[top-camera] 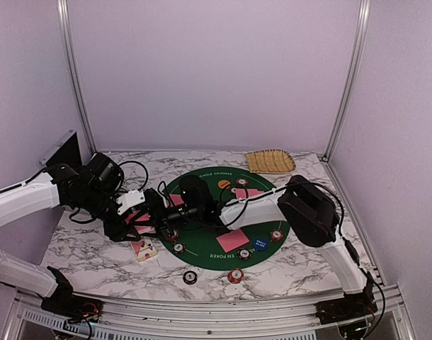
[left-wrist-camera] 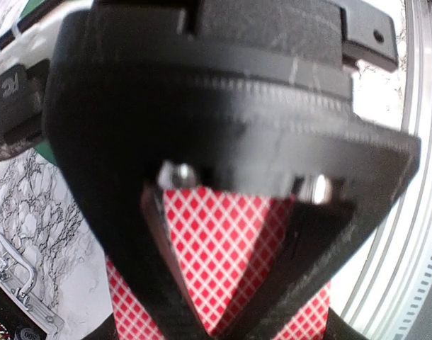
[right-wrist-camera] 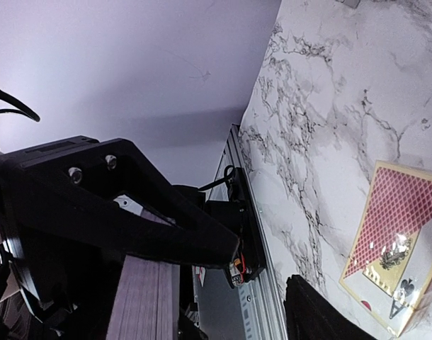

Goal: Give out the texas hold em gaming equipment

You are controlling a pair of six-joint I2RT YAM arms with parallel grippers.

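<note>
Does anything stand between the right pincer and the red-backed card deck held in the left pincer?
Nothing visible does. The red-backed card deck sits right beside one finger of the open right pincer.

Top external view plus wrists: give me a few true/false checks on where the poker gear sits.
1. The tan woven tray sits on the green felt mat. False: it lies on the marble tabletop, near the far right corner.
2. Two poker chips lie on the marble off the mat's near edge. True: a dark chip and a red chip.
3. The left jaws are empty. False: red-backed cards sit between them.
4. The blue button lies on the mat. True.
</note>
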